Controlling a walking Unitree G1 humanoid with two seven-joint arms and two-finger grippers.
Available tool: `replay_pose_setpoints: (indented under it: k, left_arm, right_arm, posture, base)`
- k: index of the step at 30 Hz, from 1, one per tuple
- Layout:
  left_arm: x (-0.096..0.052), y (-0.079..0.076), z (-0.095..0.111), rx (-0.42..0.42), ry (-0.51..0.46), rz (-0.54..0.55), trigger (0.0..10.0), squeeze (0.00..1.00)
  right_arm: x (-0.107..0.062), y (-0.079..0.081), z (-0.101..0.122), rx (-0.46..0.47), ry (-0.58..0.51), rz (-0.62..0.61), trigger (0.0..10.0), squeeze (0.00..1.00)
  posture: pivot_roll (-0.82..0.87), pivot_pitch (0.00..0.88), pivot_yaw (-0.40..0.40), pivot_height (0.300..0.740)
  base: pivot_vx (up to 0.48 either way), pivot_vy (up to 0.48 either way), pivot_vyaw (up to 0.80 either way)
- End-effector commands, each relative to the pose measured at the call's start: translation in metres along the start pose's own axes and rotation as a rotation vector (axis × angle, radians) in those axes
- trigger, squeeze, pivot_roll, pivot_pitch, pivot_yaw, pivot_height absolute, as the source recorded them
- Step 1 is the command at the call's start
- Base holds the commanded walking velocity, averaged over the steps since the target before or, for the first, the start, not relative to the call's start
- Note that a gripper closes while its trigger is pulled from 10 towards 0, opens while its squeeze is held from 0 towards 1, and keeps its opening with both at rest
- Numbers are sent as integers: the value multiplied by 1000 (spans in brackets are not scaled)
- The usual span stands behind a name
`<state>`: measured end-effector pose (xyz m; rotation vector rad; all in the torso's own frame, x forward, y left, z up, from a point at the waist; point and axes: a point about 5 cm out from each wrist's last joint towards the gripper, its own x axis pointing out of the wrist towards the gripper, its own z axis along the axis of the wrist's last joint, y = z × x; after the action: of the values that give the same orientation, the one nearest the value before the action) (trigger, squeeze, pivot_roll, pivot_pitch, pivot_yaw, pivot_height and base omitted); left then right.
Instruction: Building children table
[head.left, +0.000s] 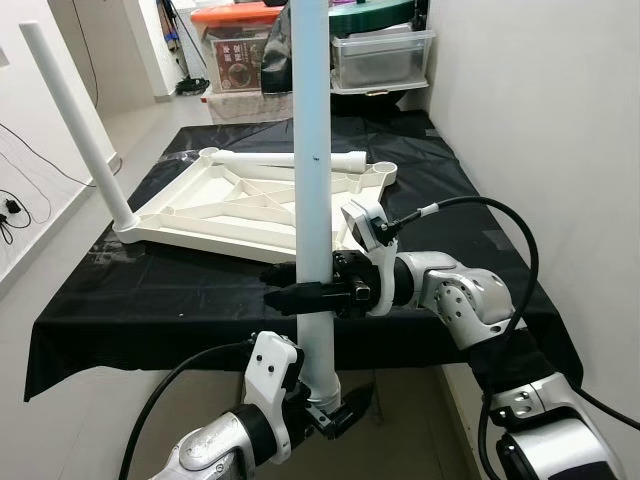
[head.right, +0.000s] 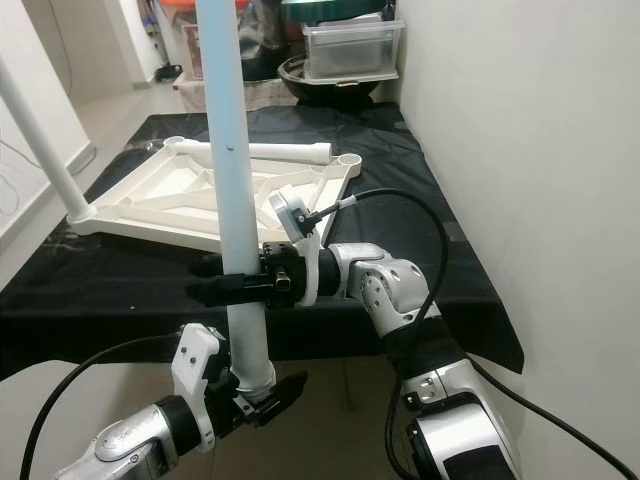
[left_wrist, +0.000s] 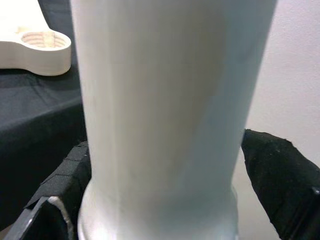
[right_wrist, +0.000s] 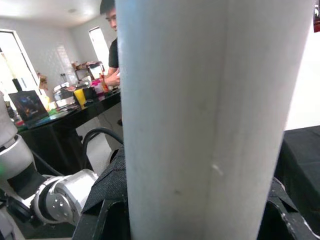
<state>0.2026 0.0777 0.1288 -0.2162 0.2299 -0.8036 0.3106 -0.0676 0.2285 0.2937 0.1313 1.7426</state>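
One leg (head.left: 70, 125) was already screwed into the upside-down table frame (head.left: 235, 205), lying beyond both claws on the black tabletop (head.left: 130, 290). Right claw (head.left: 285, 290) was clamped round an upright loose leg (head.left: 313, 150), left claw (head.left: 335, 410) open around its bottom end. Three sockets looked unfilled.

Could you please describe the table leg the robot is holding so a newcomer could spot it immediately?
In front of the black-covered table, a white leg stands upright, gripped by the right gripper midway, the left gripper open around its bottom. Unlike the leg fitted in the tabletop's corner, it is off the tabletop.
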Motion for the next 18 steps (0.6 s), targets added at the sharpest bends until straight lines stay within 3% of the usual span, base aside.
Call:
replay_pose_setpoints:
  k: [1, 5, 6, 13, 14, 17, 18]
  left_arm:
    - [-4, 5, -5, 7, 24, 26, 10000, 1000]
    - [-9, 12, -11, 23, 50, 73, 10000, 1000]
    - [-12, 14, -14, 27, 61, 83, 10000, 0]
    - [-18, 17, -17, 37, 80, 104, 10000, 0]
    - [-23, 19, -19, 41, 78, 140, 10000, 0]
    - [-23, 19, -19, 41, 78, 140, 10000, 0]
    - [-27, 23, -18, 49, 59, 196, 10000, 0]
  right_arm:
    - [2, -1, 10, -25, -20, 2, 0, 0]
    - [-3, -5, 17, -42, -40, -30, 0, 0]
    - [-7, -7, 20, -50, -49, -48, 0, 0]
    - [-19, -13, 28, -79, -76, -125, 0, 0]
    - [-33, -21, 33, -111, -109, -247, 0, 0]
    - [-33, -21, 33, -111, -109, -247, 0, 0]
    - [-45, -28, 38, -148, -157, -382, 0, 0]
  posture:
    - [-56, 27, 62, 740]
    - [-56, 27, 65, 740]
    - [-56, 29, 67, 740]
    - [-57, 30, 68, 740]
    - [-43, 29, 60, 740]
    - [-43, 29, 60, 740]
    - [-29, 27, 68, 740]
  base:
    - [0, 0, 0]
    - [0, 0, 0]
    - [0, 0, 0]
    - [0, 0, 0]
    - [0, 0, 0]
    - [0, 0, 0]
    - [0, 0, 0]
